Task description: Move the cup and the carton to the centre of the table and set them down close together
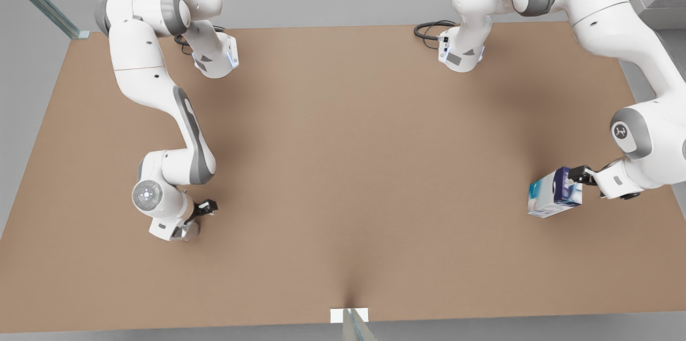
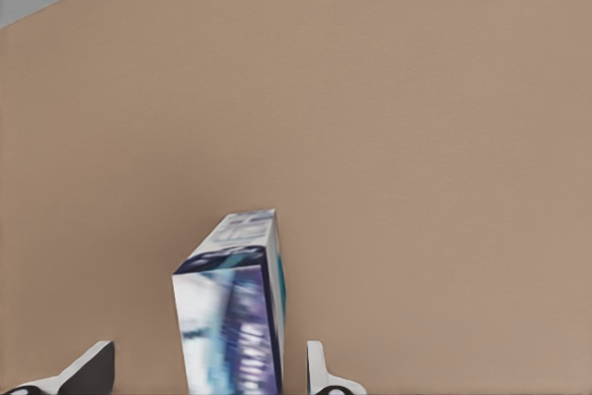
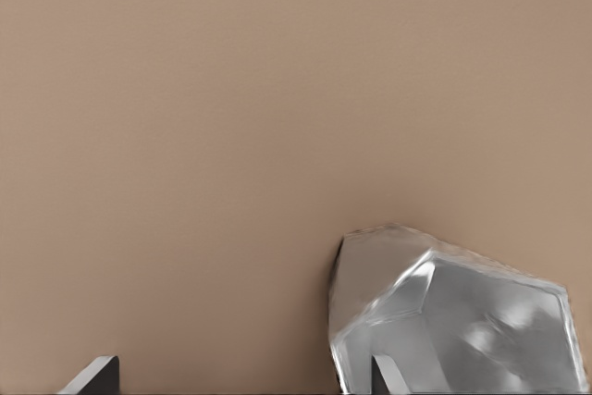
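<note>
Your left gripper is at the front view's right, near that edge of the brown counter. The carton sits at its tip, tilted. In the left wrist view the carton stands between the two fingertips, closer to one than the other; you can see a gap on the wider side, so I cannot tell whether the fingers actually clamp it.

Your right gripper is at the front view's left, low over the counter. In the right wrist view the faceted silvery cup stands upright on the counter, with one fingertip in front of it and the other well off to the side. The gripper looks open, not closed on the cup.

Cup and carton are well apart, at opposite sides of the counter.
</note>
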Robot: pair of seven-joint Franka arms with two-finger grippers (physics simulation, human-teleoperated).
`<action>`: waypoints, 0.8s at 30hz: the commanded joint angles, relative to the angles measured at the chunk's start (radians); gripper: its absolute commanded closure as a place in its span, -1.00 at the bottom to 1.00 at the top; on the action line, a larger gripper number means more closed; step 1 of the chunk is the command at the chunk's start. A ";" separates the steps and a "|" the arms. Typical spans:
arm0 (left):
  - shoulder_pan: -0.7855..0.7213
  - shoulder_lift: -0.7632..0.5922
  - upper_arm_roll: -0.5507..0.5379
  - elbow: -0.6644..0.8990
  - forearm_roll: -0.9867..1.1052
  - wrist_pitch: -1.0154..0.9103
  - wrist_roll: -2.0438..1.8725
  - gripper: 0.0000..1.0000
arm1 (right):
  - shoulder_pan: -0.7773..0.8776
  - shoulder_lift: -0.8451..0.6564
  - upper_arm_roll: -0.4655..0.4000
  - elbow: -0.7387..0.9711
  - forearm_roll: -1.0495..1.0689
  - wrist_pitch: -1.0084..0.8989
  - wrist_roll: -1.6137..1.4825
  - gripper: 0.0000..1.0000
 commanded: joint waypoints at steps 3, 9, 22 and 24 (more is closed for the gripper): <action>0.000 0.001 0.000 0.000 0.005 -0.001 -0.011 -1.00 | 0.000 0.015 0.000 0.000 0.000 0.014 0.000 -1.00; 0.000 0.001 -0.002 0.000 0.005 -0.002 -0.014 -1.00 | 0.000 0.064 0.000 0.002 0.000 0.054 0.000 -1.00; 0.000 0.020 -0.002 0.021 0.005 -0.007 -0.019 -1.00 | 0.002 0.059 0.000 0.012 0.000 0.048 -0.045 0.57; 0.000 0.021 -0.002 0.021 0.005 -0.007 -0.019 -1.00 | 0.003 0.055 0.000 0.012 0.000 0.038 -0.045 0.57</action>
